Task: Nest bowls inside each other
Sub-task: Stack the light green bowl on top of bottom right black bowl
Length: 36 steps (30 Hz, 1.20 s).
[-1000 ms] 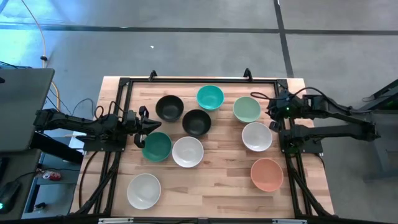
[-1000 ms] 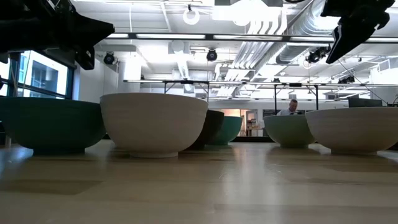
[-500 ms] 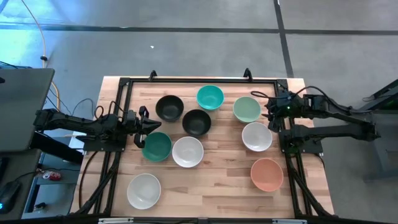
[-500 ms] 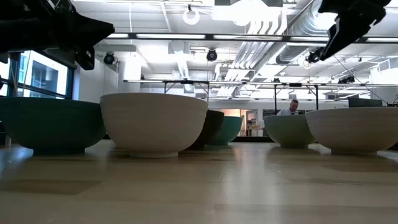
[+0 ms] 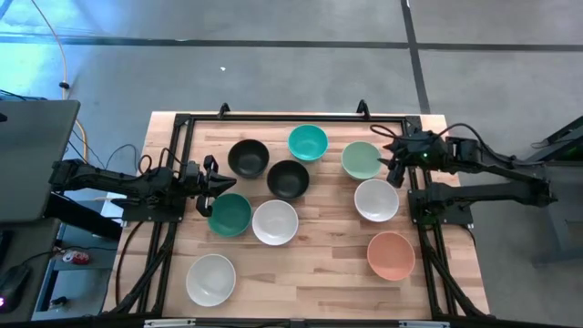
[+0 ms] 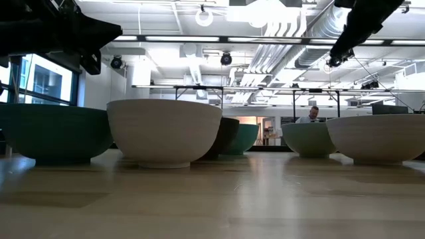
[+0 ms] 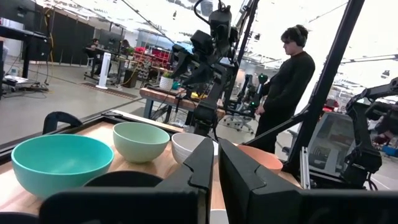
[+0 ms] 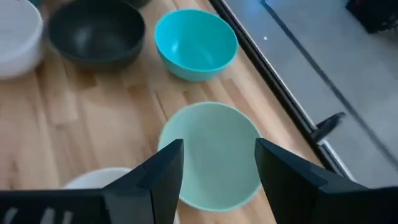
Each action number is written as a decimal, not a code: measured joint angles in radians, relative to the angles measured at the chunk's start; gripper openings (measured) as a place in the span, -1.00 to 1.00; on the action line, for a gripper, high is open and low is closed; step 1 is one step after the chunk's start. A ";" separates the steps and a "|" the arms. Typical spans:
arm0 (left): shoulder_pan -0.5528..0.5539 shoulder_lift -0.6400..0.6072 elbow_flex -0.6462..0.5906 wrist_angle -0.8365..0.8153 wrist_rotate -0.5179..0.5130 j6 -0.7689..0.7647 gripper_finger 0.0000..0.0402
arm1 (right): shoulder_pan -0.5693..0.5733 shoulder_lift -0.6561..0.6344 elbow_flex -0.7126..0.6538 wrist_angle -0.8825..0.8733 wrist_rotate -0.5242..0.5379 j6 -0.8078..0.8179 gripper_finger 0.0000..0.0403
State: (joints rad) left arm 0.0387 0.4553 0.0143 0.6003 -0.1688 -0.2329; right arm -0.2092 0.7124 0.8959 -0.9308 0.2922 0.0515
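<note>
Movement since a second ago belongs to the right arm alone: the right gripper (image 5: 393,162) has slid from the table's right rail toward the middle and now hangs above the right rim of the mint bowl (image 5: 362,160), its fingers about half open with nothing between them. In the right wrist view the two fingers frame that bowl from above. The left gripper (image 5: 212,184) has not shifted; it waits at the left edge, clenched shut and empty, just at ten o'clock of the dark green bowl (image 5: 230,214).

None of the bowls has moved, and none sits inside another. Taking the table's centre as the clock hub, nearest the front edge lie a white bowl (image 5: 210,279) at seven o'clock and the salmon pink bowl (image 5: 391,255) at four. Next come the dark green bowl at nine, a second white bowl (image 5: 275,221) just beside it, and a third white bowl (image 5: 376,199) at three. Farther back stand one black bowl (image 5: 288,179) by the hub, another black bowl (image 5: 248,157) at eleven, the teal bowl (image 5: 308,142) at twelve and the mint bowl at one.

Beyond the table (image 5: 319,273), the left wrist view shows a person in dark clothes (image 7: 287,74) standing in the room.
</note>
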 joint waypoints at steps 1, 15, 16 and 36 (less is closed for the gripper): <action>0.000 0.000 0.000 0.000 0.000 0.000 -0.93 | 0.000 0.000 0.000 0.006 -0.014 0.012 -0.05; 0.000 0.000 0.000 -0.001 0.000 0.000 -0.93 | 0.000 0.000 0.000 0.015 -0.184 0.298 -0.05; 0.000 0.000 0.000 -0.001 0.000 0.000 -0.93 | 0.000 0.000 0.000 0.015 -0.172 0.307 -0.05; 0.000 0.000 0.000 -0.001 0.003 -0.001 -0.93 | -0.006 0.001 0.000 -0.027 -0.144 0.456 -0.05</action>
State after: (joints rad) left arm 0.0386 0.4553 0.0143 0.5995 -0.1661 -0.2337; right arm -0.2152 0.7130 0.8955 -0.9581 0.1478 0.5076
